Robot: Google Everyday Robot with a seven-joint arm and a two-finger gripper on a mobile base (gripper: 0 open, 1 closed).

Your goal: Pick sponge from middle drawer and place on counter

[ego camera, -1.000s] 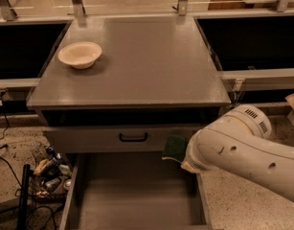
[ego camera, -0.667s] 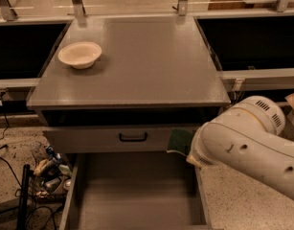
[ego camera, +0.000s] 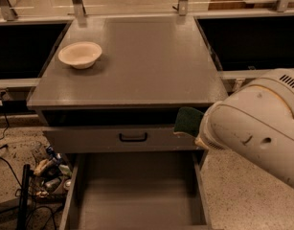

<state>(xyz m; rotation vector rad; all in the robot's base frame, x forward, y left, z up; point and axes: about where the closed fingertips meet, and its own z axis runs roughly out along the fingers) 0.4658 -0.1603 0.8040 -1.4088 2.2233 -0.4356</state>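
The dark green sponge (ego camera: 187,120) hangs in the air at the front right corner of the counter (ego camera: 137,56), just below the level of its top and above the open middle drawer (ego camera: 137,190), whose grey floor is bare. My gripper (ego camera: 197,131) is at the sponge's right edge, mostly hidden behind the big white arm shell (ego camera: 256,123). It is shut on the sponge and holds it clear of the drawer.
A cream bowl (ego camera: 80,54) sits at the counter's back left. A closed drawer front with a black handle (ego camera: 133,137) is above the open drawer. Black recessed bays (ego camera: 252,42) flank the counter. Cables and clutter (ego camera: 46,171) lie on the floor at left.
The arm has risen, carrying the sponge up from the level of the drawer front to just under the counter's edge.
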